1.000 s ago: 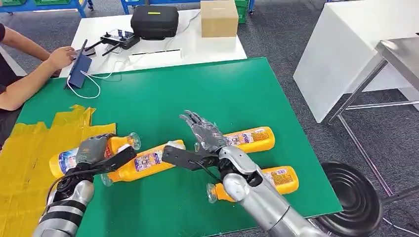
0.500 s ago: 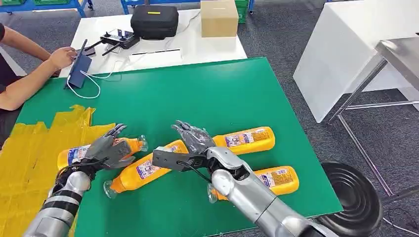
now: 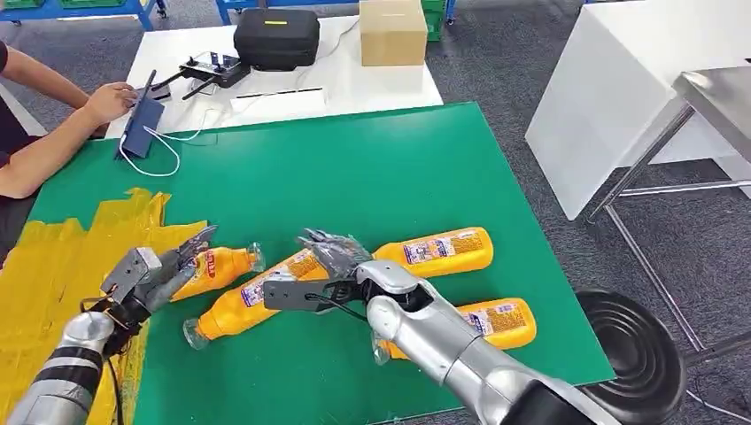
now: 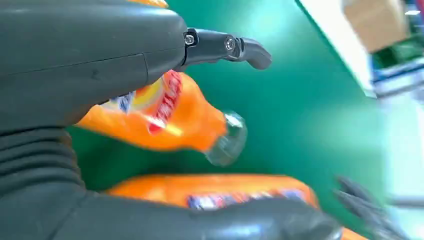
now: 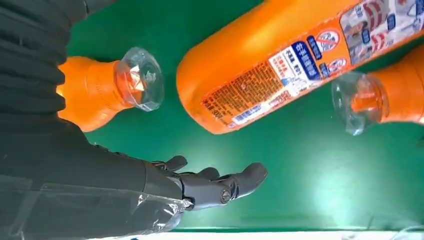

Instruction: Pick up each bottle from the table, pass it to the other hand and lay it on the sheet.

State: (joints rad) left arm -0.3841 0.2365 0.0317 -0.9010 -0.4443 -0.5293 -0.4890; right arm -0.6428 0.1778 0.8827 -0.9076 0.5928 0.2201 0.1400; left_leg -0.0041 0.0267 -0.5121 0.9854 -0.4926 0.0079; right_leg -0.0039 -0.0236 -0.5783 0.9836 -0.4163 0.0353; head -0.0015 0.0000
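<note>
Since the earlier frame your left hand [image 3: 150, 274] is pulling back toward the yellow sheet [image 3: 53, 266], letting go of the first orange bottle [image 3: 217, 263]; its fingers are now spreading apart, holding nothing, and hovering above that bottle's body. You are seeing that bottle lying on its side on the green table [image 3: 354, 168] at the sheet's edge, clear cap pointing toward the middle. Your right hand [image 3: 332, 252] is sliding leftward over the second orange bottle [image 3: 257, 301], which is lying slantwise, cap toward you; the fingers are hanging apart above its base, gripping nothing, and the right wrist view is showing them open over bare green mat. You are also looking at a third orange bottle [image 3: 434, 250] lying just right of that hand, and a fourth orange bottle [image 3: 496, 320] partly hiding behind your right forearm. Beyond the green table, a person's hand [image 3: 111, 100] is resting on a blue tablet [image 3: 142, 124].
</note>
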